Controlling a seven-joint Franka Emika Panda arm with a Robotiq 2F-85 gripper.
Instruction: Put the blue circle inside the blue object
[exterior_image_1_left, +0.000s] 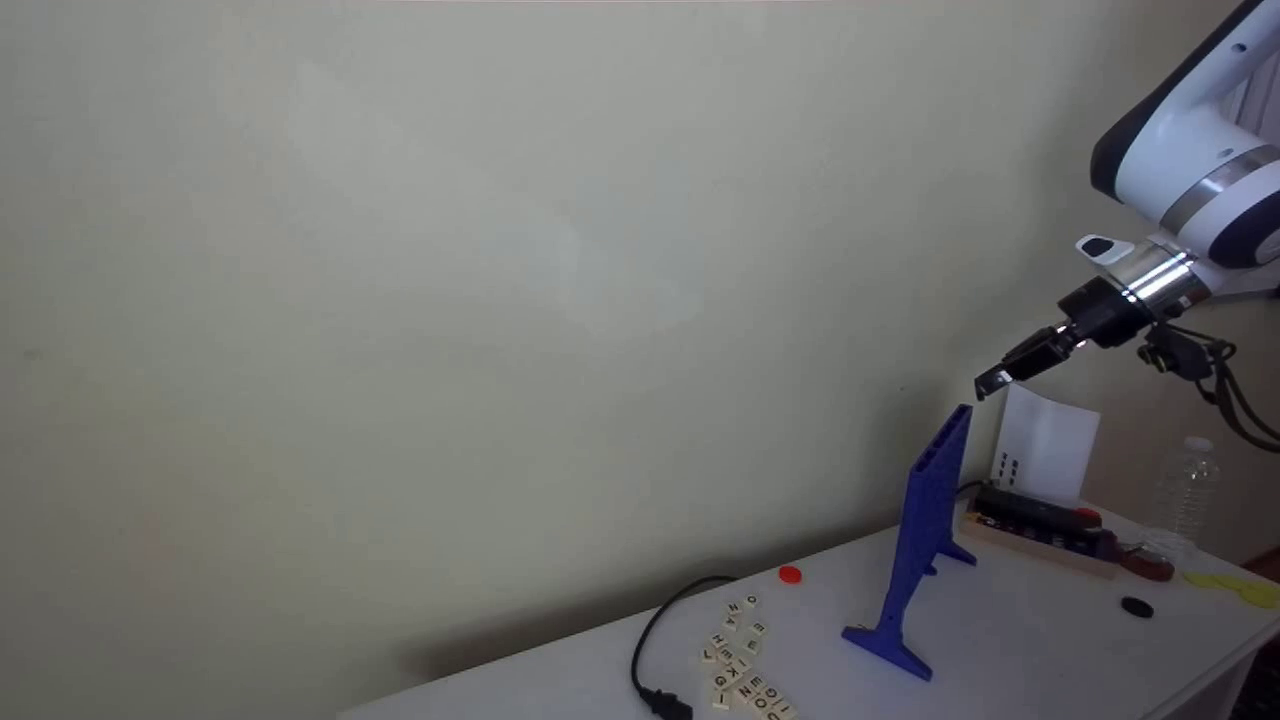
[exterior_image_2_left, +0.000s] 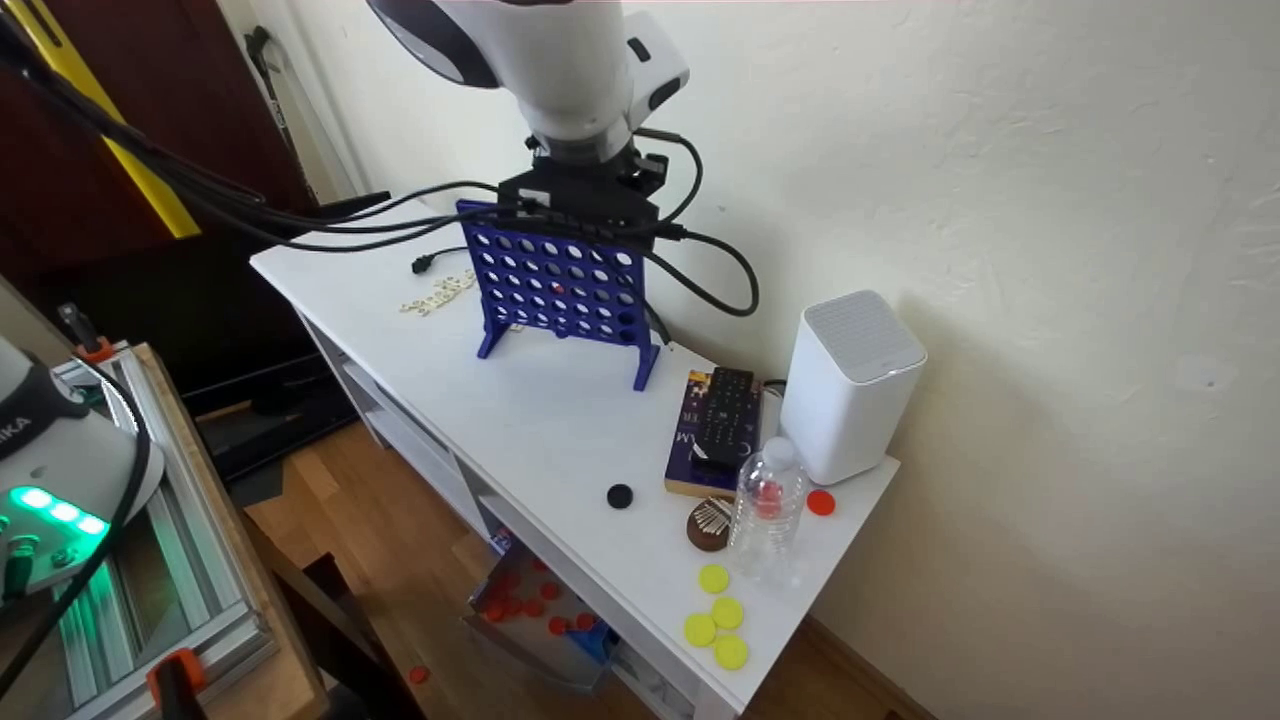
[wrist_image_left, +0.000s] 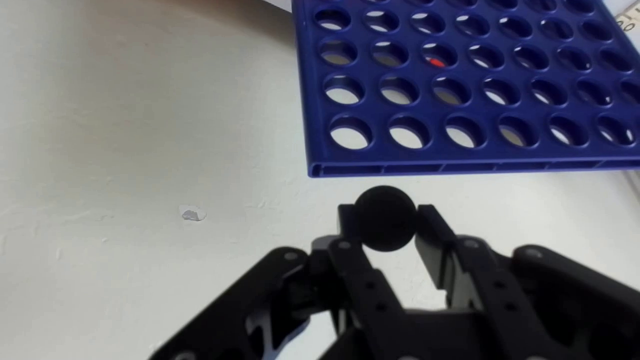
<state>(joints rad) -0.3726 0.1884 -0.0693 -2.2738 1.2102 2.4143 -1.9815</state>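
Surface: long and white.
Blue frame: upright on the surface, on splayed feet.
White box: at 4 o'clock from the blue frame in an exterior view.
Jaws: closed on opposite edges of 1 dark disc, parted by just its width.
Dark disc: held, outside the blue frame and near it; in the wrist view, the frame lies at 1 o'clock.
Yellow discs: 4, at 5 o'clock from the blue frame in an exterior view.
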